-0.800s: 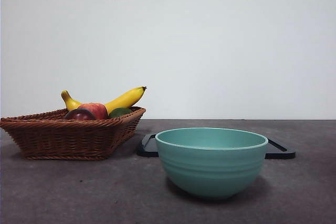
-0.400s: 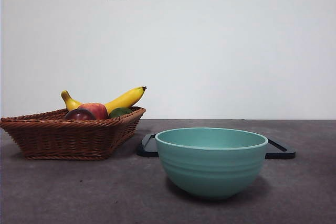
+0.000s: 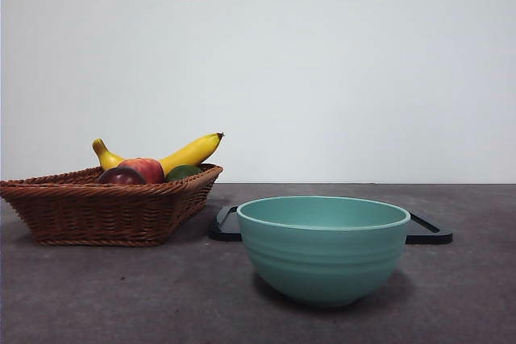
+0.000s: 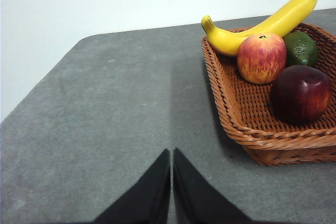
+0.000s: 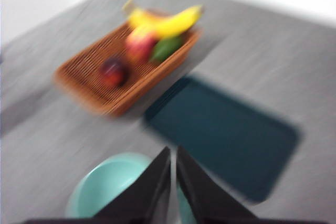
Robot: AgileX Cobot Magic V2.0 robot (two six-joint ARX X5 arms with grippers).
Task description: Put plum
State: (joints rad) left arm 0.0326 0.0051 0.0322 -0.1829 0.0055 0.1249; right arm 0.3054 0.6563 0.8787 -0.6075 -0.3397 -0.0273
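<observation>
While both claws sit closed, left claw (image 4: 171,182) nr basket (image 4: 247,124) w/ plum (image 4: 301,94), right claw (image 5: 172,179) above bowl (image 5: 107,184), no legible text.

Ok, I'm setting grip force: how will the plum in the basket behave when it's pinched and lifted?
The plum looks round and glossy, so it may slip between the jaws. It lies loose on the wicker basket floor, against the peach, so a nudge would probably roll it.
</observation>
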